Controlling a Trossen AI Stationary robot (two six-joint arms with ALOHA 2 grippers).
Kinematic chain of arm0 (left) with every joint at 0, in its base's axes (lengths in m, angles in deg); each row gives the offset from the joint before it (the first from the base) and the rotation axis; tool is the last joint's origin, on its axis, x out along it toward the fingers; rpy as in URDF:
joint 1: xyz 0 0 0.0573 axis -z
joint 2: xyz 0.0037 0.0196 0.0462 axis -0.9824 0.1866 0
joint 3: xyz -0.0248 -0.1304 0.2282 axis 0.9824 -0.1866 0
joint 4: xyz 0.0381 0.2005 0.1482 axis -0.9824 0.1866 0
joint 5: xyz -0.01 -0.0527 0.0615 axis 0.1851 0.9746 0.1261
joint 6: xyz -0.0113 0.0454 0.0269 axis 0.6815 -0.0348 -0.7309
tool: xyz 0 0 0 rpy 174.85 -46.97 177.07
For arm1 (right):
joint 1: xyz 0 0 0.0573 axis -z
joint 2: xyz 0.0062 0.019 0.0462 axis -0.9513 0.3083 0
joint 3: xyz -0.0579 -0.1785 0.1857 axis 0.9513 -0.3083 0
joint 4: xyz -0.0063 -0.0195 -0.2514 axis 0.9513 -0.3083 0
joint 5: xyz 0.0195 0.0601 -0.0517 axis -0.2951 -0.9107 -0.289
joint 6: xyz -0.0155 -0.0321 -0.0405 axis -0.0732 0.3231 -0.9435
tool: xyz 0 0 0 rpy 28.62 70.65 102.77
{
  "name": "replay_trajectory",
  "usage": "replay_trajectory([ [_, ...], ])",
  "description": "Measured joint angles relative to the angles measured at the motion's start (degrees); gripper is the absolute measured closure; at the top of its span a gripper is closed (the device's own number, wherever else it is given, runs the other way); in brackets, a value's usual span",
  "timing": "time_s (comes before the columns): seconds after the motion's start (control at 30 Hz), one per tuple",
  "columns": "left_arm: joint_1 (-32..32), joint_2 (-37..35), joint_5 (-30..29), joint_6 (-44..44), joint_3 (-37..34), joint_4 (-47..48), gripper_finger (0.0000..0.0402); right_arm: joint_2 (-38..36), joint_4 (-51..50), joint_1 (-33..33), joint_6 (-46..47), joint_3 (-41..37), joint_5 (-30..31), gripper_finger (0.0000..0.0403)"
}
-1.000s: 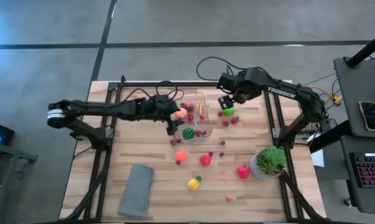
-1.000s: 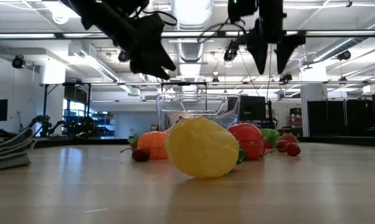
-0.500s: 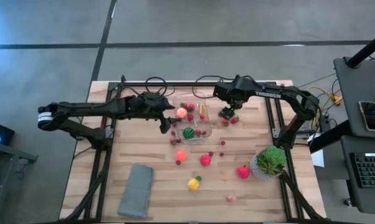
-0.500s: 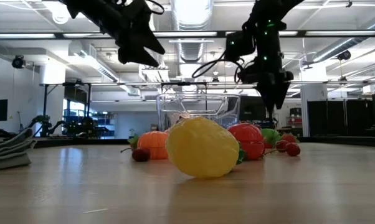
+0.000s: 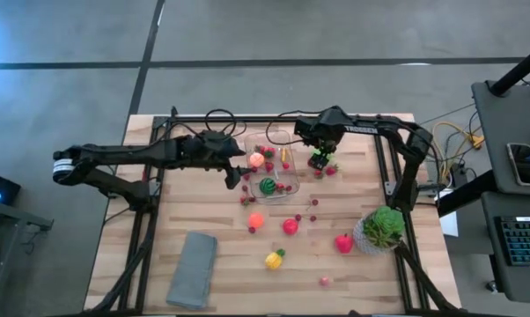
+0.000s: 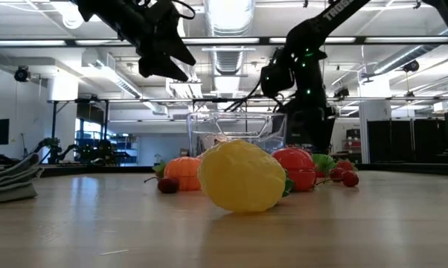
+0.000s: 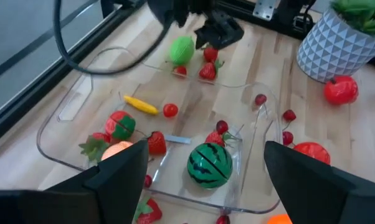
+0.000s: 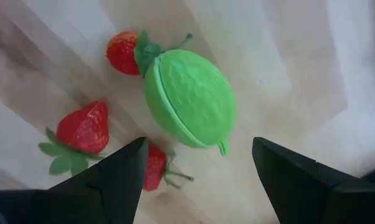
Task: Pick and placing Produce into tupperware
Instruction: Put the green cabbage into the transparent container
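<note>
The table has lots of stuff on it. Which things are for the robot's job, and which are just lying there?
For the job:
- toy produce, like the green fruit and the watermelon
- clear tupperware

Just lying about:
- grey cloth
- potted plant

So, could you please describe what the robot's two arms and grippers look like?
Both arms are dark, slender and jointed. The right arm carries white lettering, the left arm a pale band near its elbow. Black cables trail behind them. Left gripper and right gripper have dark, blunt fingers.

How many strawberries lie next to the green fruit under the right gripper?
3: one strawberry touches the green fruit; a second lies apart; a third is partly behind a finger. Others may be hidden.
</note>
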Motion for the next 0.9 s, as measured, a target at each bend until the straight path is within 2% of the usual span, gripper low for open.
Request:
replay_trajectory([
  [0.43, 0.0, 0.0, 0.0, 2.7, 0.0, 0.1, 0.0097, 7.2, 0.2, 0.8, -2.9, 0.8, -1.1, 0.0134],
  [0.9, 0.0, 0.0, 0.0, 2.7, 0.0, 0.0, 0.0097, 7.8, -1.0, 0.7, -3.7, 3.4, -1.3, 0.0208],
])
